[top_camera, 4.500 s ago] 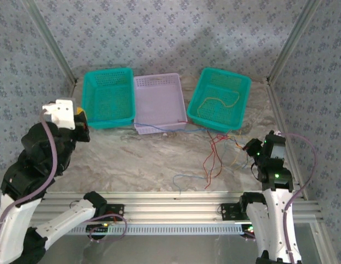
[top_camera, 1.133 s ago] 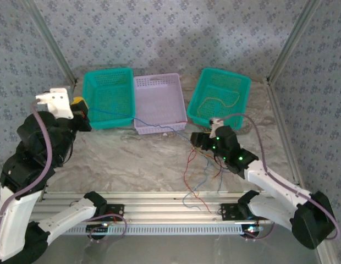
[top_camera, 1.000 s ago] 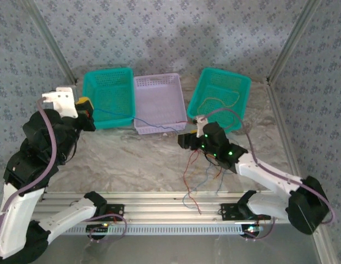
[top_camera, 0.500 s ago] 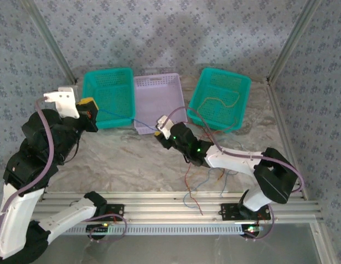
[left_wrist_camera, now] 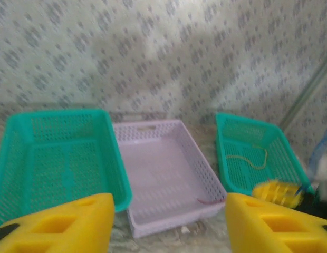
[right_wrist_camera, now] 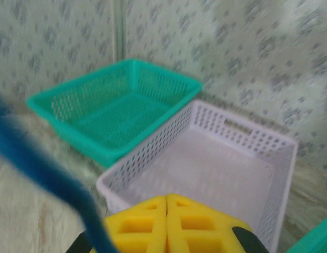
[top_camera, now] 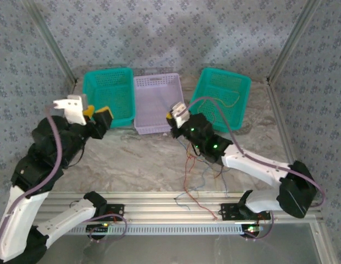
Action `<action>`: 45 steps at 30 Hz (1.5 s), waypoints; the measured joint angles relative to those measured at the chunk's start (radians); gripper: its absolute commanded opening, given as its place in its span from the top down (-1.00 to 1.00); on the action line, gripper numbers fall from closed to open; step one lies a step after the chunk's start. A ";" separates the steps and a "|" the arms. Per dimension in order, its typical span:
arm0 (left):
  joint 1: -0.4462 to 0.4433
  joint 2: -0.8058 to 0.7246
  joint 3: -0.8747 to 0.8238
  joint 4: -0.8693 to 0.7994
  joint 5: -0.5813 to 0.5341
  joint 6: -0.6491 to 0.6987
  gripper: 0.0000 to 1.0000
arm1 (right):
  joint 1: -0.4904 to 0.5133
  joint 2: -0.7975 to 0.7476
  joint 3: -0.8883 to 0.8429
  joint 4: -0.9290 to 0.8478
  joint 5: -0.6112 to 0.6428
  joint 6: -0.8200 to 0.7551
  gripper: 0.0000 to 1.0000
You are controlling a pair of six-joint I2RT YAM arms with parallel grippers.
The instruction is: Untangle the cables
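The cables (top_camera: 199,177), thin red, blue and orange wires, lie tangled on the marble table below my right arm. One yellow cable (top_camera: 232,100) rests in the right teal basket (top_camera: 220,91); it also shows in the left wrist view as the yellow cable (left_wrist_camera: 248,158). My right gripper (top_camera: 176,115) is shut at the lavender basket's (top_camera: 158,102) front right corner. A blurred blue cable (right_wrist_camera: 42,174) runs close past my right gripper (right_wrist_camera: 167,224); no wire shows between its pads. My left gripper (top_camera: 102,118) hangs open before the left teal basket (top_camera: 107,96), nothing in it.
Three baskets stand in a row at the back. A red wire end (left_wrist_camera: 211,200) lies in the lavender basket (left_wrist_camera: 163,168). Patterned walls and metal frame posts close in the sides. The arm bases and a rail run along the near edge.
My left gripper opened and let go of the blue cable, which no longer stretches across the lavender basket. My right gripper shut and rose to the basket's front right corner.
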 measured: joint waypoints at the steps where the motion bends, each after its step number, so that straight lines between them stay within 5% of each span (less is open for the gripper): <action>1: 0.000 -0.002 -0.031 0.014 0.024 -0.003 -0.35 | -0.025 -0.018 0.014 -0.003 -0.024 0.025 1.00; 6: 0.000 -0.014 -0.195 0.109 0.175 -0.046 -0.42 | -0.129 -0.069 0.120 -0.043 -0.129 0.117 1.00; 15: -0.010 0.073 -0.372 0.330 0.480 -0.136 -0.50 | -0.124 -0.127 0.227 -0.150 -0.182 0.219 1.00; 20: -0.082 0.163 -0.415 0.389 0.554 -0.141 -0.54 | -0.101 -0.134 0.282 -0.212 -0.182 0.236 1.00; 30: -0.299 0.328 -0.418 0.447 0.573 -0.114 -0.58 | -0.086 -0.113 0.389 -0.267 -0.179 0.236 1.00; 40: -0.315 0.451 -0.365 0.455 0.470 -0.106 -0.59 | -0.071 -0.090 0.419 -0.307 -0.179 0.235 1.00; 44: -0.315 0.495 -0.336 0.468 0.451 -0.106 -0.40 | -0.071 -0.088 0.423 -0.309 -0.179 0.235 1.00; 45: -0.315 0.505 -0.331 0.471 0.449 -0.109 -0.17 | -0.071 -0.088 0.423 -0.309 -0.179 0.235 1.00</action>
